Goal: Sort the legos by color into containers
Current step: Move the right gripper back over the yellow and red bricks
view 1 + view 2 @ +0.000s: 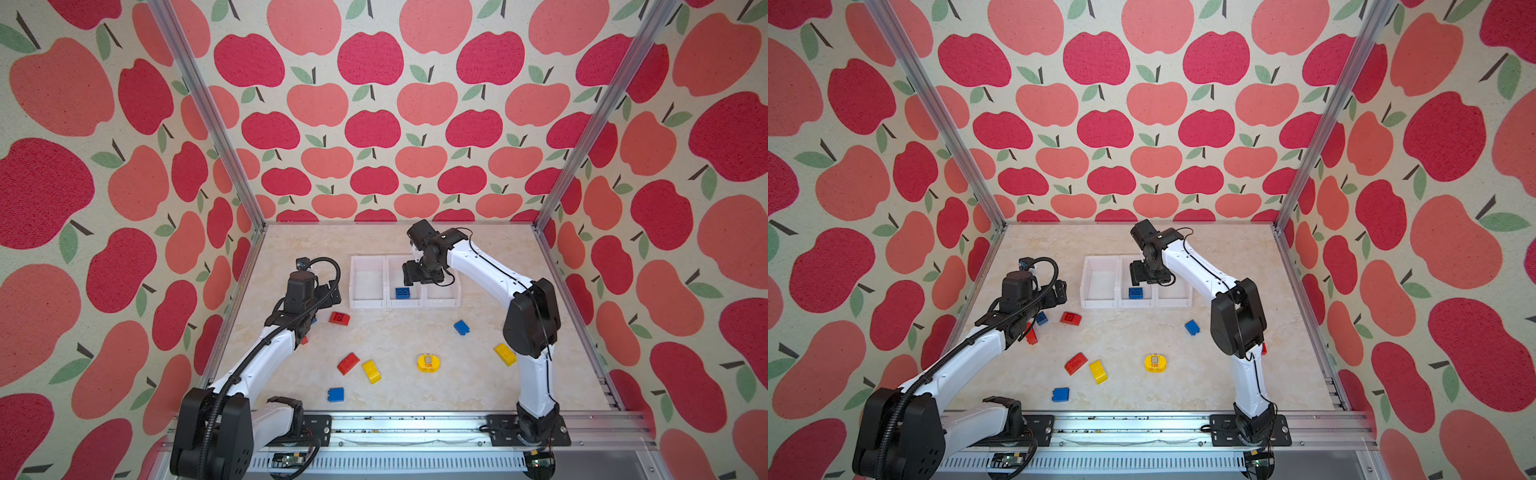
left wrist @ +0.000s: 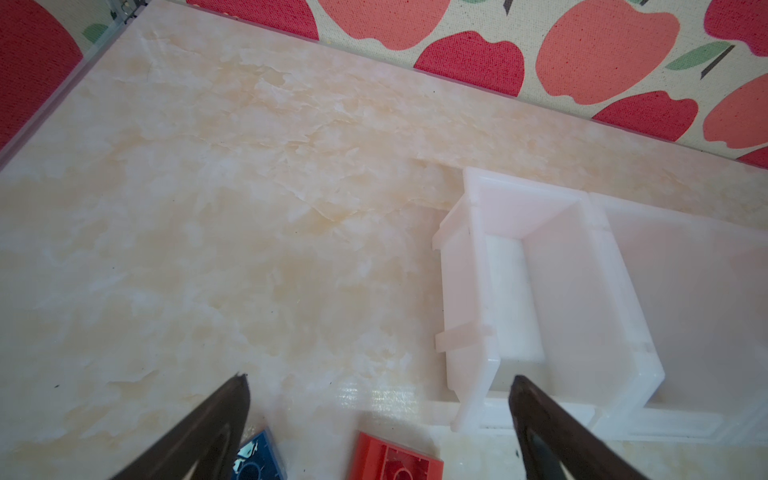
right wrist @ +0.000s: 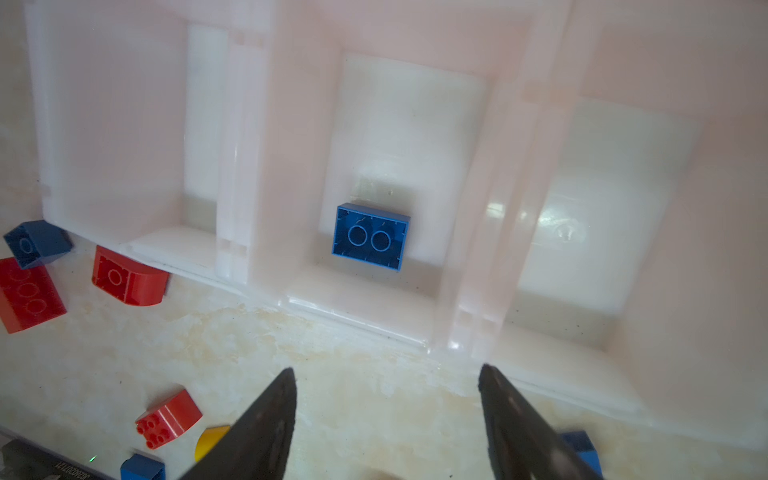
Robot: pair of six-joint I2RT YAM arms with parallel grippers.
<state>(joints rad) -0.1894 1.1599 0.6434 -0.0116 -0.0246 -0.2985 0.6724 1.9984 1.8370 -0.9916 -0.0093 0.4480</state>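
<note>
Loose legos are lying on the bench well in front of the containers. A loose blue brick is sitting farthest out. Closer in come a red sloped brick just beside a yellow brick, and the round yellow "120" piece.

Judging these light, rigid and slick. The flat side walls are looking like the best hold, not the slope or studs.

The left tool is hanging just to the left of the containers' left bin, jaws wide and empty. A red brick is lying below it, probably between the jaw lines, though the view is cutting it off.

The right tool is hovering released above the middle bin. The binned blue brick is lying hollow side up on that bin's floor, clear of the jaws.
</note>
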